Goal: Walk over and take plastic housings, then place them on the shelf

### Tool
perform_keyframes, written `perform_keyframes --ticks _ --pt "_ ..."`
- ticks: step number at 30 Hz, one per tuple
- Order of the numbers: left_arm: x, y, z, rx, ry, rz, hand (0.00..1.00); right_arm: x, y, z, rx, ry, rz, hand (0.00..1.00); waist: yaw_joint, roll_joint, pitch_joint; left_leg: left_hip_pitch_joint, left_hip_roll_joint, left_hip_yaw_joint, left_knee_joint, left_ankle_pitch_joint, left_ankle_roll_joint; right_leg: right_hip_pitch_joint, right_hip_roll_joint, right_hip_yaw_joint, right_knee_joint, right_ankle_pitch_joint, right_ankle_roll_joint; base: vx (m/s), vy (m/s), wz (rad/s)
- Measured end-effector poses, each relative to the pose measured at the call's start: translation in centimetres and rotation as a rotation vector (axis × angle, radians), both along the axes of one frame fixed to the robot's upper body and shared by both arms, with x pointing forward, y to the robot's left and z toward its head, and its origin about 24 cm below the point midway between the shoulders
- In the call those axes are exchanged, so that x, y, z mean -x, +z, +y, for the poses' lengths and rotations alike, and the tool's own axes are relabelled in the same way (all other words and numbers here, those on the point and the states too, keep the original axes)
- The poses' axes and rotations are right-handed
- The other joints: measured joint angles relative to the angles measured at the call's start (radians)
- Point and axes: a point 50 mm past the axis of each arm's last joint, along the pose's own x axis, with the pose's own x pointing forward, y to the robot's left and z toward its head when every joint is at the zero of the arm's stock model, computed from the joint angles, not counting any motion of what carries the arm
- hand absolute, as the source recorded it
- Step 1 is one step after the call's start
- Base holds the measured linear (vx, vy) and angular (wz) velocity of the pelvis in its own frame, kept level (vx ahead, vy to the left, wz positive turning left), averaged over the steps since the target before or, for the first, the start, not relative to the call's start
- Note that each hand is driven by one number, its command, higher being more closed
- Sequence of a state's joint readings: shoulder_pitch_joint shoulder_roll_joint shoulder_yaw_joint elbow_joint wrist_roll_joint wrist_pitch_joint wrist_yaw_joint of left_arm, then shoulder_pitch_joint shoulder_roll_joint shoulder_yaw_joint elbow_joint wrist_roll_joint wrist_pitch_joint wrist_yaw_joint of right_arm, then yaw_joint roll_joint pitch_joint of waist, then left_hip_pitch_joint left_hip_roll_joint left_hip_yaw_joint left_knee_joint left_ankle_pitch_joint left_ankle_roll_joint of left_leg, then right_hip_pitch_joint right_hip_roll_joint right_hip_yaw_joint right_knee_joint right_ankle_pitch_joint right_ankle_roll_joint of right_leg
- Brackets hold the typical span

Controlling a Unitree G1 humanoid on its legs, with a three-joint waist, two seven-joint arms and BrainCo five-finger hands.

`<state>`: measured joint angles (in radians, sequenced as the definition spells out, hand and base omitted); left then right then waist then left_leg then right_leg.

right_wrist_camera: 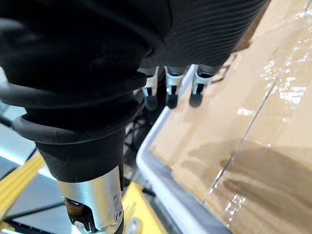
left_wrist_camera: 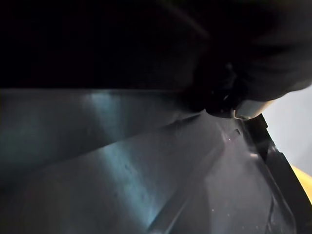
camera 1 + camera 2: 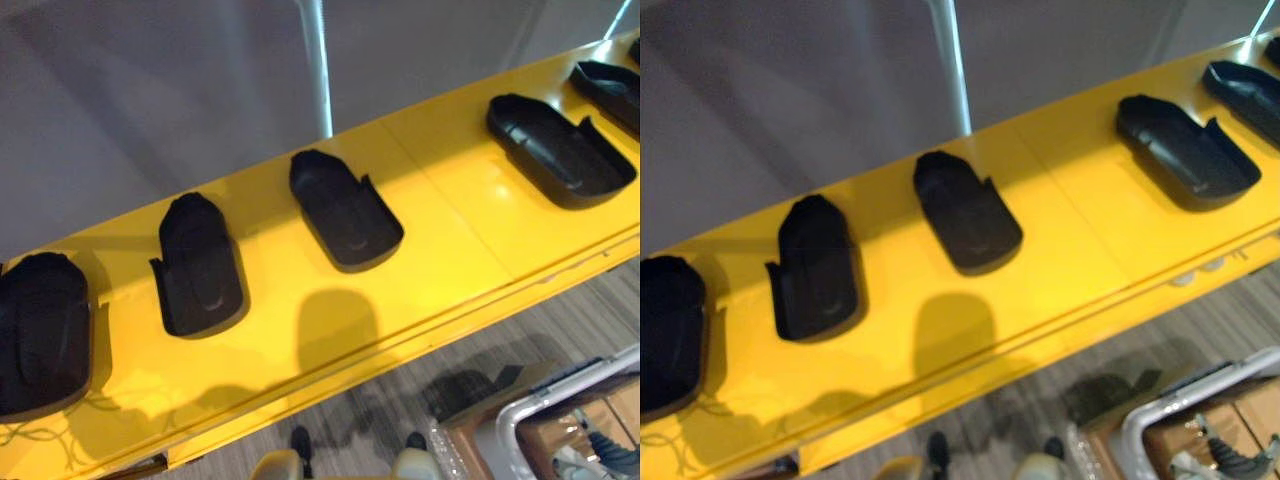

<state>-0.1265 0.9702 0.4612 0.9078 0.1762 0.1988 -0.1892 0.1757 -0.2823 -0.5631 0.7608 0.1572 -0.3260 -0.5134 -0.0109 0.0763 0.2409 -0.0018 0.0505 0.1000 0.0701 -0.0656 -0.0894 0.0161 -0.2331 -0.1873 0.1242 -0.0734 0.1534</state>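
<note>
Left eye view: looking down at six plastic housings [image 3: 345,210] lying in a row along the yellow shelf [image 3: 450,250], mostly hollow side up, well apart except at the right. Probably spacing them out to leave room for a hand beside most, and laying them on the closed back to stop rocking. Leaving a wider bare stretch between the left three and the three toward the right. Backing onto a grey wall [image 3: 150,90], with a metal post [image 3: 318,65] just behind the shelf.

Right eye view: showing the same row, plus a cart [image 3: 1200,385] parked on the floor below the shelf's front edge, right side. Likely serving as the pickup point, placed near to shorten the walk.

Left wrist view: peering from very close into the glossy inside of one dark housing shell [image 2: 146,170], with a sliver of yellow past its rim. Judging from that, sitting on or just above the shelf, probably at the row's left end. Left hand [image 2: 251,108] crowding against the shell's wall; cannot tell whether clasping it or released. Reading this as the set-down step, not confirmed.

Right wrist view: right hand [image 1: 169,87] hanging above a film-wrapped cardboard box [image 1: 253,146] on the cart, fingers straight and loose, gripping nothing. Probably idling low to keep clear of the shelf edge.
</note>
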Motion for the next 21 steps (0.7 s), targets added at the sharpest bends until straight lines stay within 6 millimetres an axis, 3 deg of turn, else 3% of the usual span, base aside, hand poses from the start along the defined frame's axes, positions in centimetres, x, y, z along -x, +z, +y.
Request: perform_keyframes --ticks 3,4,14,21 --pt "0.7 -0.4 0.2 0.017 0.010 0.046 1.00 -0.1 0.0 0.0 -0.006 0.006 -0.005 0.00 0.000 0.005 0.003 -0.001 0.002 0.003 0.000 0.000 0.000 0.001 0.006 0.001 -0.012 0.005 -0.007 -0.07 0.008 -0.05" --pt "0.9 -0.7 0.3 0.023 0.014 0.057 0.00 0.0 0.0 -0.1 -0.006 0.005 -0.006 0.00 0.000 0.005 0.003 -0.001 0.004 0.004 0.000 0.001 0.000 0.001 0.008 0.001 -0.013 0.005 -0.008 -0.04 0.002 -0.03" --pt "1.1 -0.8 0.4 -0.032 0.062 0.032 0.00 -0.3 0.7 -0.9 0.017 0.006 -0.019 0.00 -0.003 -0.005 0.031 -0.003 0.004 0.012 -0.007 0.001 -0.002 0.001 0.011 0.002 -0.026 0.010 -0.001 0.01 0.002 0.00" --pt "-0.2 -3.2 -1.9 -0.115 0.152 -0.095 0.00 -0.5 1.2 -1.4 0.023 0.014 -0.041 0.00 -0.009 -0.008 0.040 -0.006 0.001 0.019 -0.008 -0.002 -0.002 -0.007 0.007 0.009 -0.029 0.010 -0.001 0.02 0.011 -0.02"
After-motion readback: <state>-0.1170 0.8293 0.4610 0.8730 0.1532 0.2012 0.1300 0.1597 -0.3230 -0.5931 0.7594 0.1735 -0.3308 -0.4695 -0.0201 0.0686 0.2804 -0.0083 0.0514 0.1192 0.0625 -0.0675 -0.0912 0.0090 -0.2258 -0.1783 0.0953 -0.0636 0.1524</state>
